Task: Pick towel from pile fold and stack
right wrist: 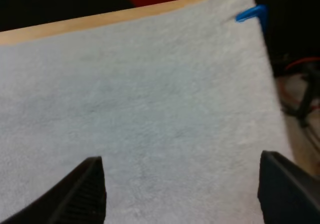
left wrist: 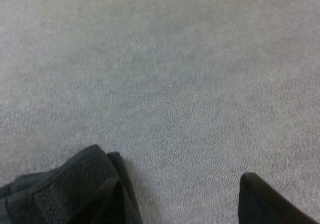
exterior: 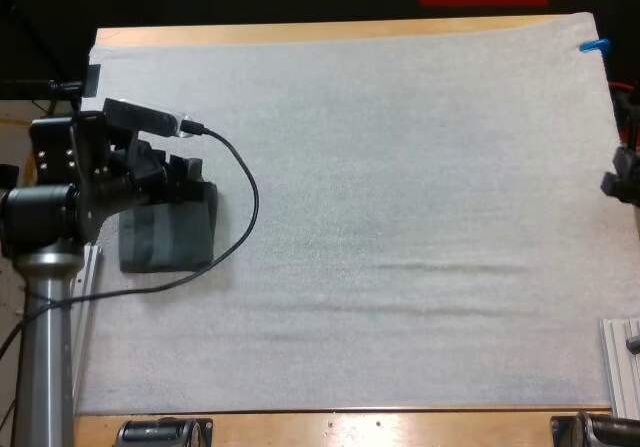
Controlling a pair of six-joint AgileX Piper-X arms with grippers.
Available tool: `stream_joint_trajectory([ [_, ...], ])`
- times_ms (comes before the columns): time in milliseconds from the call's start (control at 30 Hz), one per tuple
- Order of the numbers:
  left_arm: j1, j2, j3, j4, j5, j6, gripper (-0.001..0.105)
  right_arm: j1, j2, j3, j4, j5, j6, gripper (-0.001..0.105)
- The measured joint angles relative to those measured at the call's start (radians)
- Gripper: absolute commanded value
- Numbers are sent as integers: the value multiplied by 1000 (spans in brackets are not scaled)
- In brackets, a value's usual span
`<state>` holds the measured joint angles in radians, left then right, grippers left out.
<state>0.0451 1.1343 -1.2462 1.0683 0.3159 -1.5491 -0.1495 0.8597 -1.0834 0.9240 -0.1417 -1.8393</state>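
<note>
A dark grey-green folded towel (exterior: 167, 235) lies flat at the left edge of the white mat (exterior: 400, 217). My left gripper (exterior: 186, 179) hovers over the towel's far end, open. In the left wrist view one finger is at the towel's (left wrist: 55, 189) edge, the other finger (left wrist: 260, 204) stands over bare mat, and nothing is pinched between them. At the mat's right edge my right gripper (exterior: 618, 181) is open over bare mat, its fingers (right wrist: 82, 191) set wide apart.
A bare wooden table edge (exterior: 330, 32) runs along the far side of the mat. Metal brackets (exterior: 620, 362) sit at the near right corner. The left arm's forearm reaches in at the near left.
</note>
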Motion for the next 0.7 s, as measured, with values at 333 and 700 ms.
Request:
stream_joint_trajectory([
  [333,0,-261,0,-25,-42,8,49,0,-316,0,8,7,-10,62],
  [700,-85,-627,4,-51,-121,14,49,4,-635,-4,39,7,-24,62],
])
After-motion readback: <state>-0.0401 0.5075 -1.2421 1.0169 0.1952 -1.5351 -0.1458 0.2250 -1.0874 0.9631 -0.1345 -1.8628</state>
